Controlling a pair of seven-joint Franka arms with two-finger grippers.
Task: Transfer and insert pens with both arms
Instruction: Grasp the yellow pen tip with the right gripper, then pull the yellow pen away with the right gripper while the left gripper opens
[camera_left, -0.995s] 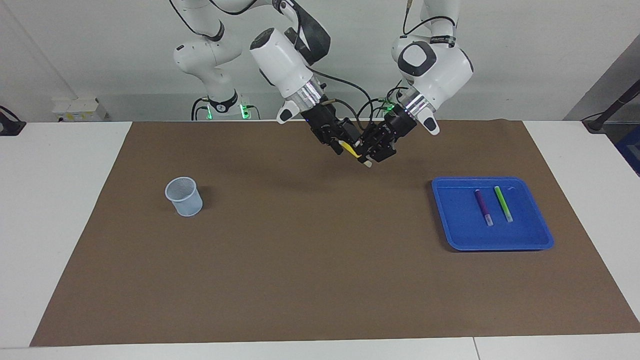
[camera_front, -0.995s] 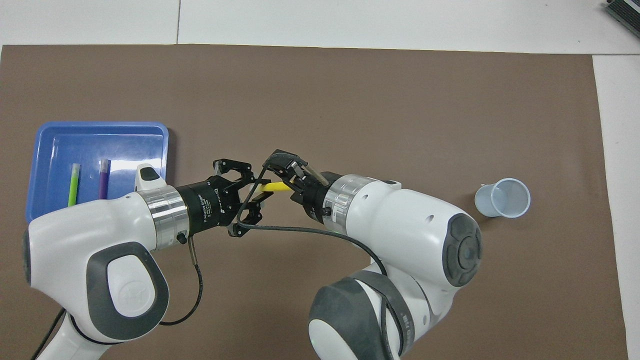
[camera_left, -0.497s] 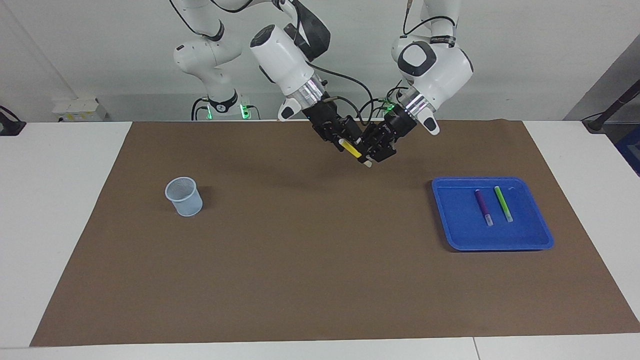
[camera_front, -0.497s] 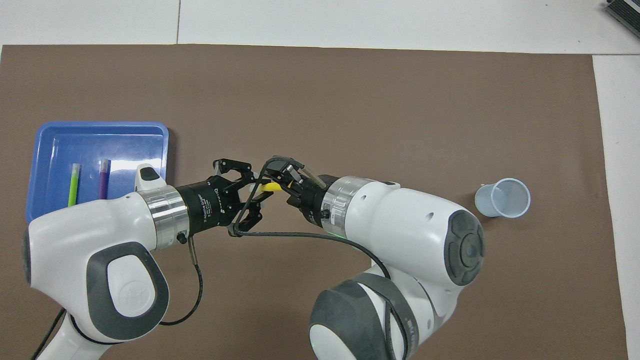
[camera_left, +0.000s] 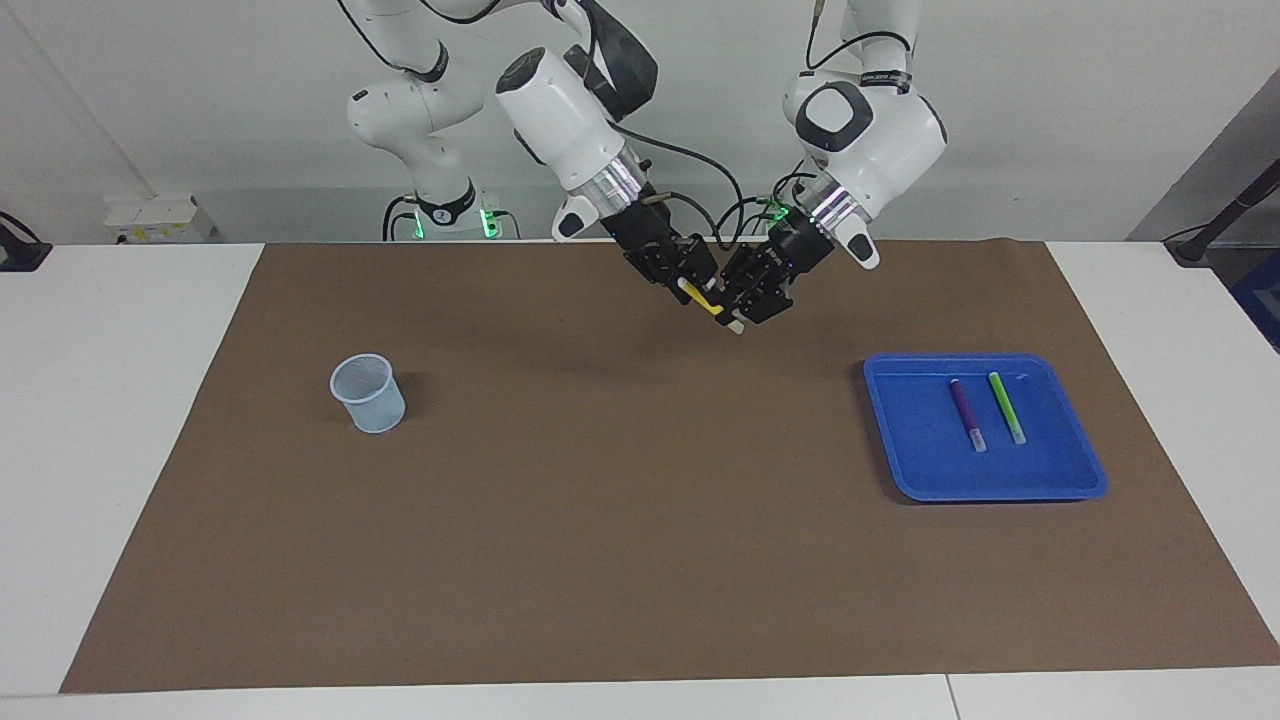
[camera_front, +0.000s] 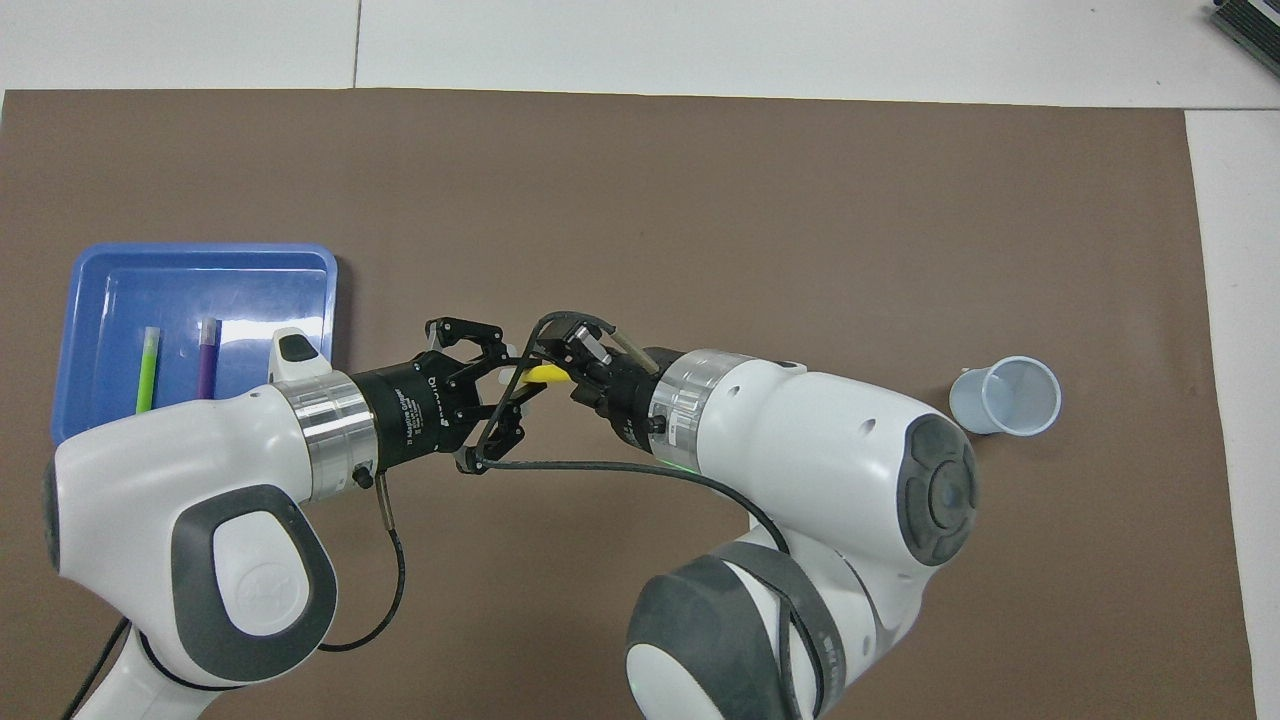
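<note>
The yellow pen (camera_left: 707, 303) (pale cap end pointing to 5 o'clock in the facing view) hangs above the brown mat (camera_left: 600, 500), clamped in the left tool (camera_left: 738, 305). The right tool (camera_left: 690, 285) surrounds its upper end; grip undeterminable.

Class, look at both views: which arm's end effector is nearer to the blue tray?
Left. The left end effector, holding the yellow pen over mid-mat, is on the side toward the blue tray; the right end effector meets it from the cup's side.
</note>
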